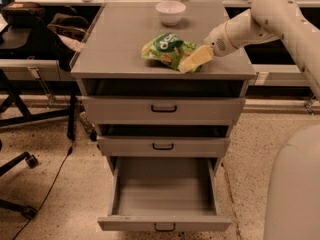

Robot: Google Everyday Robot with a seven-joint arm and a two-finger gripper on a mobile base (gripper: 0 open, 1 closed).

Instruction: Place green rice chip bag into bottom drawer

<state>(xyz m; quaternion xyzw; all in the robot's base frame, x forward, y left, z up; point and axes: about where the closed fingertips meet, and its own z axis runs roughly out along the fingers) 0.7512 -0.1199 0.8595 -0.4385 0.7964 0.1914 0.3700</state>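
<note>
The green rice chip bag (pixel 167 50) lies on top of the grey cabinet (pixel 120 44), right of centre. My gripper (pixel 189 63) reaches in from the right and its pale tip touches the bag's right end. The bottom drawer (pixel 164 194) is pulled wide open below and shows nothing inside. The two drawers above it are slightly open, each with a dark gap over its front.
A white bowl (pixel 170 12) stands at the back of the cabinet top. An office chair base (pixel 20 184) and a cable are on the floor at left. A desk with dark bags (pixel 30 19) stands at left. My pale body (pixel 295 189) fills the lower right.
</note>
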